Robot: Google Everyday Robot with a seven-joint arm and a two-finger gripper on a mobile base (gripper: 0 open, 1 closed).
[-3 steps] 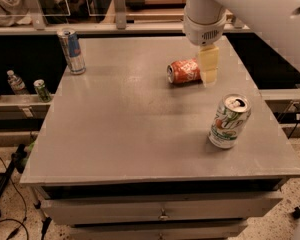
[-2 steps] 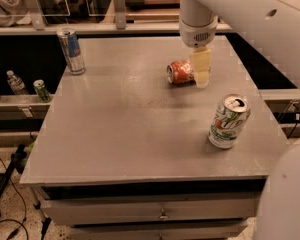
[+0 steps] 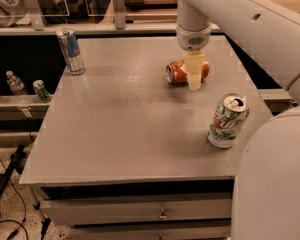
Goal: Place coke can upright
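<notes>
The coke can [image 3: 178,72], orange-red with a silver end facing left, lies on its side on the grey table [image 3: 120,119], right of centre toward the back. My gripper [image 3: 194,83] hangs from the white arm at a slight tilt over the can's middle, its yellowish fingers [image 3: 195,71] covering part of the can. The fingertips are still well above the table.
A white-and-green can [image 3: 228,120] stands upright near the table's right front. A slim blue-and-silver can [image 3: 70,51] stands at the back left corner. The arm's large white body [image 3: 270,184] fills the lower right. Small bottles [image 3: 14,82] sit on a shelf left of the table.
The gripper has moved left, from the can's right end to over its middle, and stands a little lower. The can has not moved.
</notes>
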